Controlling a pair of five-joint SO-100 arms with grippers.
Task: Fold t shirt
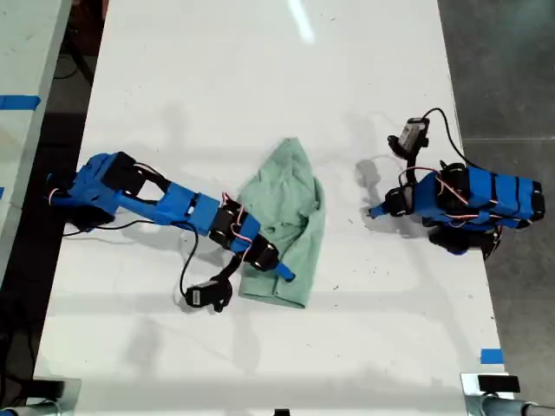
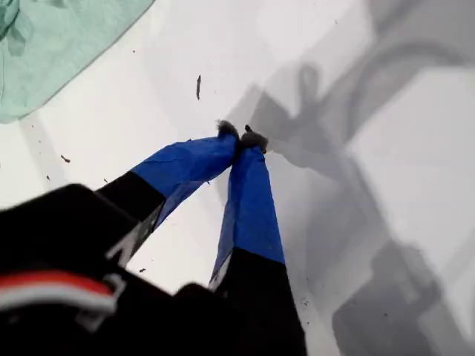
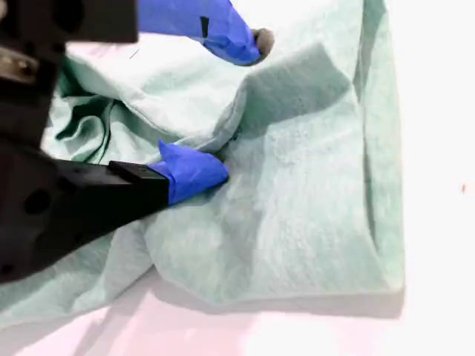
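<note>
Two blue arms worked a white table (image 1: 260, 87) from opposite sides. The t shirt (image 1: 286, 221), a pale mint-green garment, lay crumpled near the table's middle, its narrow end pointing away from the camera in the exterior view and its broad end toward the near edge.

My second gripper (image 3: 230, 104), on the arm reaching in from the exterior view's left, sat over the shirt's near portion with its jaws spread. One blue fingertip (image 3: 194, 172) pressed into a raised fold while the other hovered just above the cloth; nothing was yet pinched between them. This placement probably served to straddle a ridge of fabric so that closing would gather a layer for folding.

My first gripper (image 2: 241, 139), on the arm at the exterior view's right, stood well apart from the shirt over bare table, its fingers clenched tip to tip on nothing. It appeared parked clear of the working arm, possibly awaiting its turn.

No containers appeared in any view; the shirt rested directly on the table. Folding looked barely begun, the cloth being bunched rather than flat.
</note>
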